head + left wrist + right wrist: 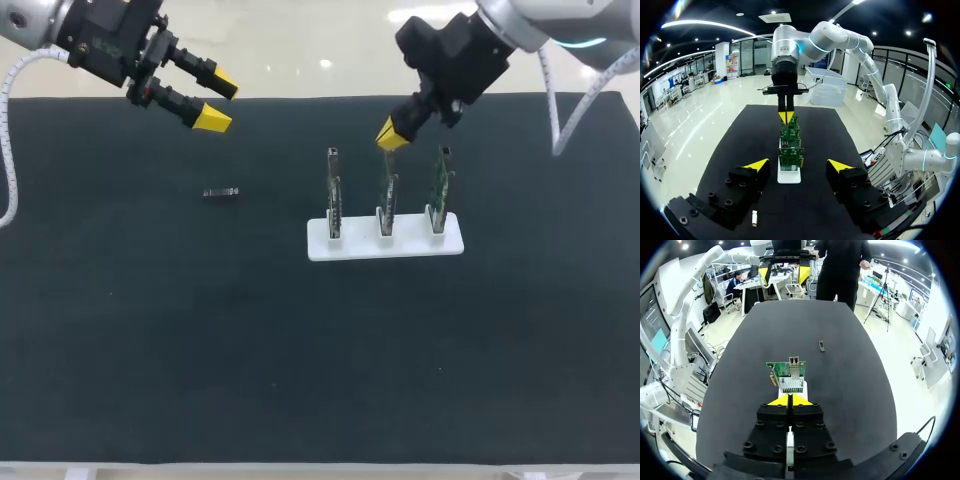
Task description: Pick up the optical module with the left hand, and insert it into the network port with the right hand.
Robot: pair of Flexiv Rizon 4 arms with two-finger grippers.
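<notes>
The optical module (221, 193), a small dark metal stick, lies flat on the black mat left of the boards; it also shows under my left fingers (754, 218) and ahead to one side of my right gripper (821, 346). My left gripper (218, 102) hangs open above the mat's far left, behind the module, holding nothing (798, 165). Three green circuit boards (385, 195) stand upright in a white holder (450, 243). My right gripper (392, 135) is shut and empty just above the middle board. From its wrist, the tips (790, 400) sit behind a board with a metal network port (794, 361).
The black mat (300, 360) covers the table, with bare room in front of the holder and around the module. The boards line up ahead of my left gripper (790, 145), with my right gripper (786, 116) behind them.
</notes>
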